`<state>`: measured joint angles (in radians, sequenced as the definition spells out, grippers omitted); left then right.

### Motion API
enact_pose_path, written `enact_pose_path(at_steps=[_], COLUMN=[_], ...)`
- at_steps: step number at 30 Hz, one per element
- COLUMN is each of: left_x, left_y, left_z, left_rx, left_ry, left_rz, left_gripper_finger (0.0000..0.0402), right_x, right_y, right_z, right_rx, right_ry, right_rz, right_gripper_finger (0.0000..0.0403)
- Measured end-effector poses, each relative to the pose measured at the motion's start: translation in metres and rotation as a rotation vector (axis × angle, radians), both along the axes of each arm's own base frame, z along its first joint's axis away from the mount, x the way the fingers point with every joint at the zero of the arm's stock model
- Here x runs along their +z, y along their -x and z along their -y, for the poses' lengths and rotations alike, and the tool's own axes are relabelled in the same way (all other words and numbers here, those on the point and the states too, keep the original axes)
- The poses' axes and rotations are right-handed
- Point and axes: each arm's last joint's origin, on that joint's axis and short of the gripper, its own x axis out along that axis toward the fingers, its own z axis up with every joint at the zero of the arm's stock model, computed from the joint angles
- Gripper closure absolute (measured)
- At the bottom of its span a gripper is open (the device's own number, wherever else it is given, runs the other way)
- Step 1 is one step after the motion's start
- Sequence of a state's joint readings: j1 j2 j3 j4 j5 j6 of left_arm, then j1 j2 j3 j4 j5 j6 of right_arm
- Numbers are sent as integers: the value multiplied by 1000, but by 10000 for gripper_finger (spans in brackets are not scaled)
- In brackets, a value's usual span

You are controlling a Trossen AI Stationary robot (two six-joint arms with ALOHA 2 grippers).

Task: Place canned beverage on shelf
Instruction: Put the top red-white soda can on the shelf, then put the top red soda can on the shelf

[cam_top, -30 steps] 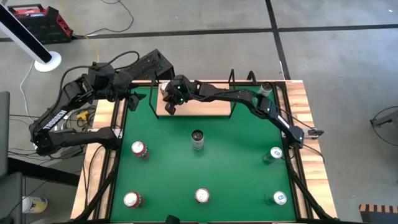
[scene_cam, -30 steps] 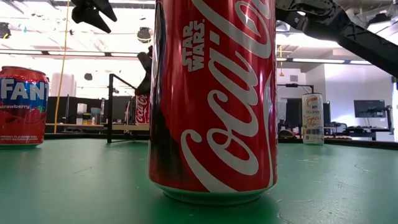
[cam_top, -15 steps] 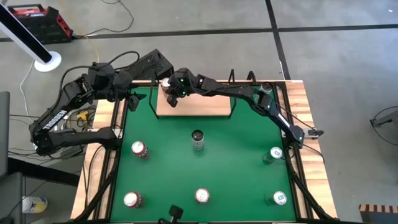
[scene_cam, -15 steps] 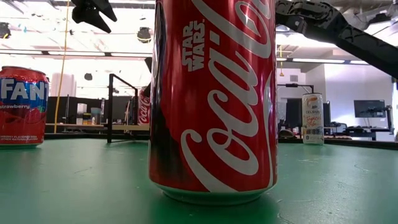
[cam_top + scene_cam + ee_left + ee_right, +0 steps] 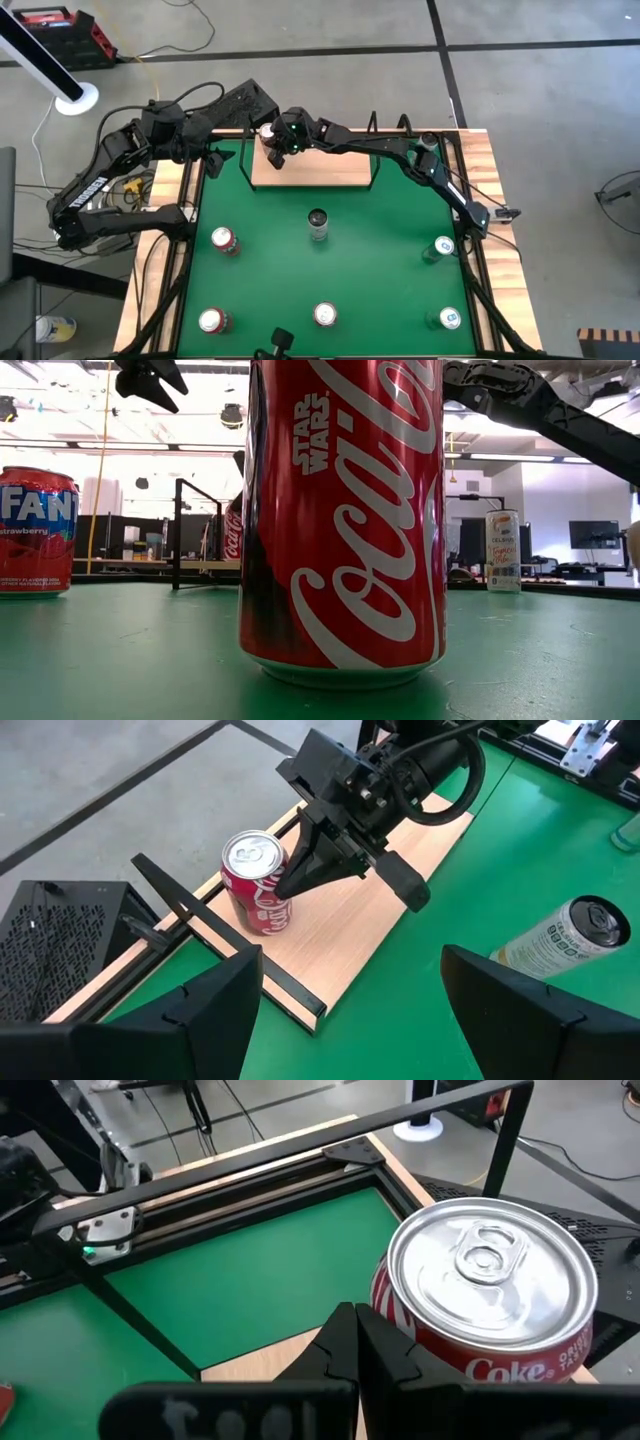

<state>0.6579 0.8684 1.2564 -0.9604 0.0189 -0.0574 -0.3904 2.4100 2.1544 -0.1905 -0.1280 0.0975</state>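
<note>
Your worktop is a green felt square framed in pale wood and black rails, standing on a grey concrete floor; the low view looks past it into a bright room with desks and a dark screen. At the far edge lies the shelf, a light-wood board with thin black rails. On its left end stands the red Coke can, upright, long axis vertical, pull-tab top facing up. Your right claw sits just beside that can with its fingers pressed together, tips at the can's side and not around it; whether they touch it you cannot tell. Your left claw hovers near the worktop's far left corner, well apart from the can, fingers spread wide and holding nothing. Scattered on the felt you have a tall pale can near the middle, a red can to its left, three more cans along the near edge, and one by the right rail. In the low view a large red Coca-Cola can fills the centre and blocks most of the shelf behind it; a strawberry Fanta can stands at its left.
</note>
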Motion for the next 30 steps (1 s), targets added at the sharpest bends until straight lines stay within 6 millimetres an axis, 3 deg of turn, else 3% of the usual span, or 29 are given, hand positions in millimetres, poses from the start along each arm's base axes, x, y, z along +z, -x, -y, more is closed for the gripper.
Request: enact_pose_path(at_steps=[10,20,30], left_x=[0,0,0], left_y=[0,0,0], left_z=[0,0,0], left_rx=[11,12,12], left_ry=[14,16,16], left_rz=[10,12,11], left_gripper_finger=[113,113,113], right_x=[-1,1,-1], right_y=[0,5,0], right_z=[0,13,2], right_rx=[0,-24,0], right_ry=[-2,6,0], right_rz=[-8,15,2], right_gripper_finger=[385,385,384])
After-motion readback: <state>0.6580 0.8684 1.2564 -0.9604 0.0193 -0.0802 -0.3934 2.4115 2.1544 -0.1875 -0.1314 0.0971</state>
